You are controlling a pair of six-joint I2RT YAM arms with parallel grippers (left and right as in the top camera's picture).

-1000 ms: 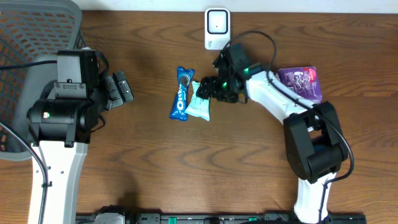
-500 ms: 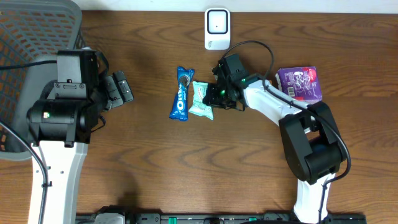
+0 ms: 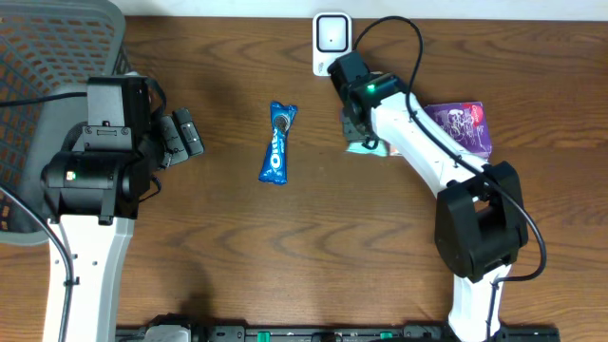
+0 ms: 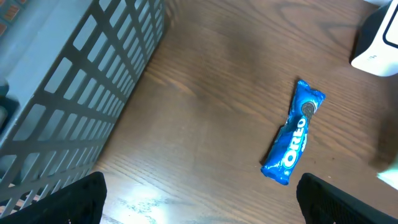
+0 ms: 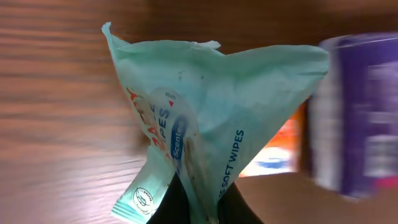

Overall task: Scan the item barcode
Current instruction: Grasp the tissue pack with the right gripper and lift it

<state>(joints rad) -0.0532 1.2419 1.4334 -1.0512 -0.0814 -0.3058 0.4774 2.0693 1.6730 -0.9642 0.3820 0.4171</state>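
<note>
Seen from above, a brown wooden tabletop (image 3: 285, 266) has a robot arm at each side. The right arm (image 3: 418, 142) reaches toward the far edge, and its jaws are closed tight on a pale green pack of wipes (image 3: 367, 148). The pack sits just in front of a small white scanner (image 3: 331, 38) standing at the far edge. Only a sliver of it shows under the arm. The right wrist camera shows the pack of wipes (image 5: 205, 124) pinched at one end between two dark fingers (image 5: 168, 208). The rest fans out away from them, creased, with blue lettering that reads "soft wipes". Whether it touches the wood cannot be told. A purple packet (image 3: 459, 128) lies flat to the right of the pack, near it. A blue Oreo packet (image 3: 278, 142) lies on the wood to the left, apart from the wipes. On the far left sits a grey plastic basket (image 3: 38, 57) with slotted walls. The left arm (image 3: 90, 180) is beside the basket, its jaws spread wide and holding nothing. The left wrist camera shows the basket wall (image 4: 74, 93), the Oreo packet (image 4: 292, 143) and a corner of the scanner (image 4: 379, 43).
</note>
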